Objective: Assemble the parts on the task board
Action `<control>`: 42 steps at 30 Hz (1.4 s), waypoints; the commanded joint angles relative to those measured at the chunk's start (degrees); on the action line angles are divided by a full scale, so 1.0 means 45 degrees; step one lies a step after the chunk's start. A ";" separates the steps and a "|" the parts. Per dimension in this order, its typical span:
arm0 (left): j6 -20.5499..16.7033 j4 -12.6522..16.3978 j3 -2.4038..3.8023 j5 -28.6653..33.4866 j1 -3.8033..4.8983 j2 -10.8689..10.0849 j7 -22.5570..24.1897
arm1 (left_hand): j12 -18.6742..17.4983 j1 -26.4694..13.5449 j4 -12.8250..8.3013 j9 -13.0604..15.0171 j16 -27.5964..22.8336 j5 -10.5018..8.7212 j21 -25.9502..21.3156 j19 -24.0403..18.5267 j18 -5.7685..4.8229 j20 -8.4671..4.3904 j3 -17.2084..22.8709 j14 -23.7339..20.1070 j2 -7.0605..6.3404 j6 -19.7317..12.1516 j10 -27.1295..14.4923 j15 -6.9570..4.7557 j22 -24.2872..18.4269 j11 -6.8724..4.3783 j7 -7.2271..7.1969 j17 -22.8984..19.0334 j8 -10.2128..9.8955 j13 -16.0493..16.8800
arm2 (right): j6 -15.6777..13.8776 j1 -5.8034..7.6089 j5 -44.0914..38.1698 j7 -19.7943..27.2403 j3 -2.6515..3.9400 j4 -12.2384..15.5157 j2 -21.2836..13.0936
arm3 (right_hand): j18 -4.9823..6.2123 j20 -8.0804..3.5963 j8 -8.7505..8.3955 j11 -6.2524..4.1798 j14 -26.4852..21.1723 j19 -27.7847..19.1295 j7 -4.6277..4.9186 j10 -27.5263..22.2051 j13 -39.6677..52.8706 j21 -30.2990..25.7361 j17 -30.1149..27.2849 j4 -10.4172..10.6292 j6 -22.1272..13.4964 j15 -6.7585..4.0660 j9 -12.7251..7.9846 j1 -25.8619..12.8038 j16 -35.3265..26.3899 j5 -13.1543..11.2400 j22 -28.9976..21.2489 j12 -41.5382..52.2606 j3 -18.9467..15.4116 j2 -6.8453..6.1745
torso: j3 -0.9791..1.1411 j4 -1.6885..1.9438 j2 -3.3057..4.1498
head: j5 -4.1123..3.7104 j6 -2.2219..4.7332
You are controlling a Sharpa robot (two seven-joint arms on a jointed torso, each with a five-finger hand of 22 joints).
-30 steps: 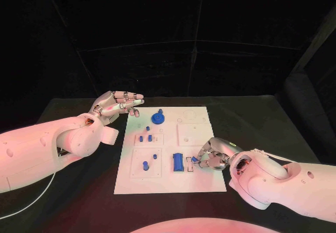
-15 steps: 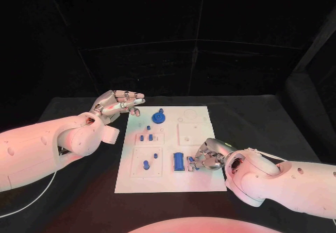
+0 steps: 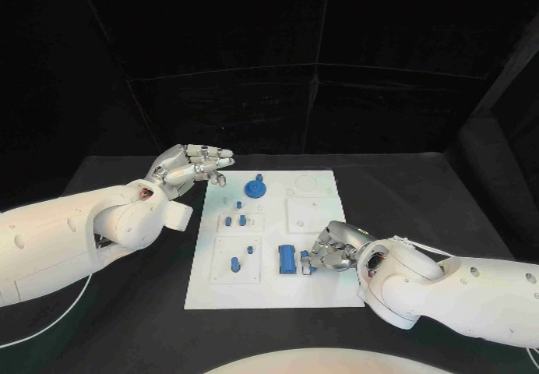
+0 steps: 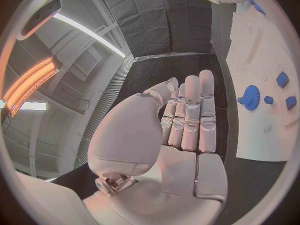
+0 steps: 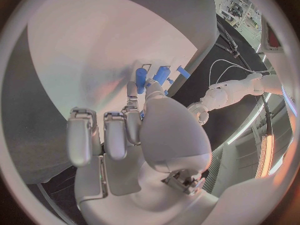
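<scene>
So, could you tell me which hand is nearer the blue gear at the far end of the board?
Left. The left hand hovers just beside the blue gear, off the board's edge; the right hand is down at the board's near end.

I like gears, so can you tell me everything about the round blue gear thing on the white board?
The blue gear is a round, toothed wheel that looks like plastic, with a small blue part just behind its far edge. It lies flat on the task board, near the board's far left corner. The left wrist view shows its teeth around the rim. Smaller blue parts sit nearer the robot than it does. Nothing touches it: the left hand hovers off to its side, beyond the board's edge.
</scene>
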 commanded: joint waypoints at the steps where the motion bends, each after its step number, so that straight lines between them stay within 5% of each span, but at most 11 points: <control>1: 0.0205 0.0032 0.0009 0.0024 0.0015 -0.0004 0.0159 | 0.0040 0.0035 -0.0057 -0.0019 0.0075 0.0072 -0.0003 -0.0034 0.0180 -0.0041 0.0002 -0.0074 0.0036 0.0057 0.0042 0.0030 -0.0007 0.0004 0.0033 -0.0019 0.0033 -0.0011 | 0.0178 -0.0006 0.0057 -0.0097 -0.0017 -0.0007 0.0070 | -0.0107 -0.0110 0.0066 -0.0074 0.0964 0.0301 -0.0184 0.0535 -0.0227 0.0061 0.1652 0.0138 0.0273 -0.0093 0.0046 -0.0176 0.0091 0.0166 0.1915 0.0006 -0.0046 -0.0038 | 0.0001 0.0003 0.0002 | -0.0006 -0.0008; 15: 0.0229 0.0026 0.0009 0.0024 0.0016 -0.0010 0.0140 | 0.0037 0.0047 -0.0069 -0.0023 0.0076 0.0070 -0.0001 -0.0045 0.0178 -0.0042 0.0003 -0.0088 0.0034 0.0056 0.0042 0.0031 -0.0003 0.0007 0.0036 -0.0029 0.0033 -0.0012 | 0.0415 -0.0006 -0.0095 -0.0184 -0.0017 -0.0043 0.0130 | -0.0123 -0.0182 0.0418 -0.0150 0.0980 0.0348 -0.0278 0.0612 -0.0148 0.0091 0.1732 0.0764 0.0380 -0.0159 0.0551 -0.0794 0.0131 -0.0225 0.1984 0.0111 -0.0468 0.0088 | 0.0003 -0.0002 -0.0011 | -0.0004 -0.0049; 17: 0.0231 0.0024 0.0009 0.0024 0.0016 -0.0009 0.0137 | 0.0037 0.0047 -0.0069 -0.0023 0.0076 0.0070 -0.0001 -0.0045 0.0178 -0.0042 0.0003 -0.0088 0.0034 0.0056 0.0042 0.0031 -0.0003 0.0007 0.0036 -0.0029 0.0033 -0.0012 | 0.0400 -0.0006 -0.0141 -0.0189 -0.0017 -0.0039 0.0128 | -0.0125 -0.0186 0.0493 -0.0147 0.0980 0.0349 -0.0277 0.0624 -0.0137 0.0090 0.1735 0.0767 0.0383 -0.0152 0.0668 -0.1146 0.0131 -0.1038 0.1988 0.0119 -0.0650 0.0201 | 0.0006 0.0010 -0.0007 | -0.0006 -0.0046; 21: 0.0228 0.0012 0.0009 0.0024 0.0017 -0.0005 0.0132 | 0.0037 0.0047 -0.0069 -0.0023 0.0076 0.0070 -0.0001 -0.0045 0.0178 -0.0042 0.0003 -0.0088 0.0034 0.0056 0.0042 0.0031 -0.0003 0.0007 0.0036 -0.0029 0.0033 -0.0012 | 0.0294 -0.0005 -0.0348 -0.0207 -0.0017 -0.0046 0.0106 | -0.0121 -0.0178 0.0609 -0.0133 0.0974 0.0339 -0.0263 0.0627 -0.0137 0.0078 0.1709 0.0788 0.0300 -0.0147 0.0913 -0.1821 0.0112 -0.3570 0.1980 0.0082 -0.1131 0.0399 | 0.0001 0.0003 -0.0015 | -0.0019 -0.0026; 23: 0.0222 0.0006 0.0009 0.0024 0.0017 -0.0004 0.0128 | 0.0037 0.0047 -0.0069 -0.0023 0.0076 0.0070 -0.0001 -0.0045 0.0178 -0.0042 0.0003 -0.0088 0.0034 0.0056 0.0042 0.0031 -0.0003 0.0007 0.0036 -0.0029 0.0033 -0.0012 | 0.0260 -0.0005 -0.0474 -0.0215 -0.0017 -0.0048 0.0076 | -0.0118 -0.0173 0.0647 -0.0128 0.0969 0.0331 -0.0256 0.0620 -0.0144 0.0070 0.1687 0.0791 0.0254 -0.0143 0.1011 -0.1982 0.0097 -0.4308 0.1971 0.0050 -0.1322 0.0421 | 0.0002 0.0005 -0.0015 | -0.0030 -0.0023; 30: 0.0224 -0.0017 0.0009 0.0024 0.0016 0.0003 0.0135 | 0.0037 0.0046 -0.0069 -0.0023 0.0076 0.0069 -0.0001 -0.0046 0.0177 -0.0042 0.0002 -0.0089 0.0034 0.0056 0.0042 0.0032 -0.0003 0.0007 0.0036 -0.0030 0.0033 -0.0013 | 0.0188 -0.0005 -0.0693 0.0117 -0.0016 0.0058 -0.0188 | -0.0090 -0.0162 0.0687 -0.0102 0.0948 0.0253 -0.0217 0.0583 -0.0183 0.0003 0.1588 0.0530 0.0059 -0.0125 0.1218 -0.1385 0.0032 -0.4594 0.1875 -0.0069 -0.1476 0.0258 | 0.0012 -0.0002 -0.0018 | -0.0031 0.0035; 36: 0.0187 -0.0123 0.0009 0.0024 0.0014 0.0031 0.0219 | 0.0033 0.0031 -0.0063 -0.0026 0.0078 0.0065 -0.0001 -0.0053 0.0174 -0.0040 -0.0009 -0.0097 0.0029 0.0054 0.0039 0.0036 -0.0001 0.0014 0.0041 -0.0038 0.0031 -0.0014 | -0.0797 0.0056 0.0771 0.2875 -0.0006 0.0138 -0.0600 | 0.0116 0.0126 -0.0219 0.0442 0.0764 -0.0405 0.0444 -0.0188 -0.1234 -0.0543 0.0804 0.0316 -0.1670 0.0284 0.0979 -0.0550 -0.0471 -0.4509 0.1029 -0.2179 -0.1564 -0.0005 | 0.0000 -0.0028 -0.0089 | -0.0111 0.0200; 39: -0.0003 -0.0207 0.0008 0.0063 0.0005 0.0107 0.0388 | 0.0033 -0.0025 -0.0035 -0.0030 0.0071 0.0060 -0.0010 -0.0077 0.0167 -0.0032 -0.0042 -0.0123 0.0013 0.0056 0.0049 0.0049 -0.0003 0.0019 0.0043 -0.0058 0.0032 -0.0014 | -0.1162 0.0373 0.2428 0.5077 0.0002 -0.0131 -0.0767 | 0.0245 0.0340 -0.0472 0.0643 0.0646 -0.0759 0.0657 -0.0550 -0.1703 -0.0875 0.0298 0.0145 -0.2096 0.0479 0.0889 0.0030 -0.0824 -0.4393 0.0557 -0.3016 -0.1523 0.0050 | -0.0023 0.0002 -0.0165 | -0.0218 0.0392; 42: -0.0215 -0.0424 0.0008 0.0385 -0.0036 0.0275 0.0554 | 0.0017 -0.0076 -0.0015 -0.0046 -0.0315 0.0069 -0.0209 -0.0372 0.0161 -0.0008 -0.0062 -0.0439 -0.0005 0.0077 0.0092 0.0058 -0.0101 0.0031 0.0032 -0.0311 0.0035 -0.0020 | -0.1206 0.0862 0.4927 0.7186 0.0006 -0.0829 -0.0764 | 0.0648 0.0452 -0.0655 0.0744 0.0101 -0.1927 0.0814 -0.1536 -0.3161 -0.2016 -0.1642 -0.0327 -0.2327 0.0597 0.0811 0.0931 -0.2267 -0.3858 -0.1027 -0.5550 -0.1387 0.0168 | -0.0025 0.0007 -0.0310 | -0.0297 0.0593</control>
